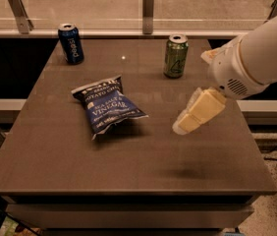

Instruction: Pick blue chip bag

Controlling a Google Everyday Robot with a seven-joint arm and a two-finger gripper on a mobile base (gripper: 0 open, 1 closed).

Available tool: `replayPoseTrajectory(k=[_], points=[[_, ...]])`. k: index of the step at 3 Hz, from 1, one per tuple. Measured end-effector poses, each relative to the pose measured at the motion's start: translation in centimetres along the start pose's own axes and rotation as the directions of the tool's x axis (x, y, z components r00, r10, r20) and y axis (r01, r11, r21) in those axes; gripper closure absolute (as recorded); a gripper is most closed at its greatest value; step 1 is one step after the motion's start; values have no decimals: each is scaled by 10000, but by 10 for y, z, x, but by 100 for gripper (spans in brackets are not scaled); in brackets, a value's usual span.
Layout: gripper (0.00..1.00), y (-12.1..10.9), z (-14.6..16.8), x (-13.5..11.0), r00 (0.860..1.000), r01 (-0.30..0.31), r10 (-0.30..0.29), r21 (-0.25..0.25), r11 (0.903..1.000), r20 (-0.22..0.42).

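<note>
Blue crinkled foil marks what we are after: the chip bag (108, 107) lies flat near the middle of the brown table (128, 166). It is turned so its pale top edge points toward the far left and its bottom toward the near right. Nothing touches it. A blue can (70, 44) stands well apart at the far left. A green can (176, 56) stands toward the far side, right of the bag and also apart from it.

Our gripper (183, 125) hangs to the right of the bag, near it but not touching. It slants down and leftward from the white arm (256, 58) that comes in from the right. It is wide open, and it holds nothing. A faint shadow on the table nearer to us suggests it is raised off the surface.

We judge the step in hand to be the approach. To do it well, we should carry the gripper across above the bag rather than sweep in low, since a sideways nudge would likely slide the light bag on the smooth top. Over the bag's puffed middle, we should turn the wrist so the grip closes across the shorter width, then come straight down. The foil will probably give and crumple, so we should close gently and catch a fold. Staying on the near side keeps us clear of the green can.
</note>
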State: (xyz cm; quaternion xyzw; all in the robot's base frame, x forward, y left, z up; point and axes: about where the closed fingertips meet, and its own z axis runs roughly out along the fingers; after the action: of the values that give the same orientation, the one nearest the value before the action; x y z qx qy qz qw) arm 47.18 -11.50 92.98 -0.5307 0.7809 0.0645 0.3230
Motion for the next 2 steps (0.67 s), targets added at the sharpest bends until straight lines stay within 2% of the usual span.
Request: replayPoseTrajectory(k=[2], points=[[0,13,39,-8,9996,-144,149,-206,9997,230]])
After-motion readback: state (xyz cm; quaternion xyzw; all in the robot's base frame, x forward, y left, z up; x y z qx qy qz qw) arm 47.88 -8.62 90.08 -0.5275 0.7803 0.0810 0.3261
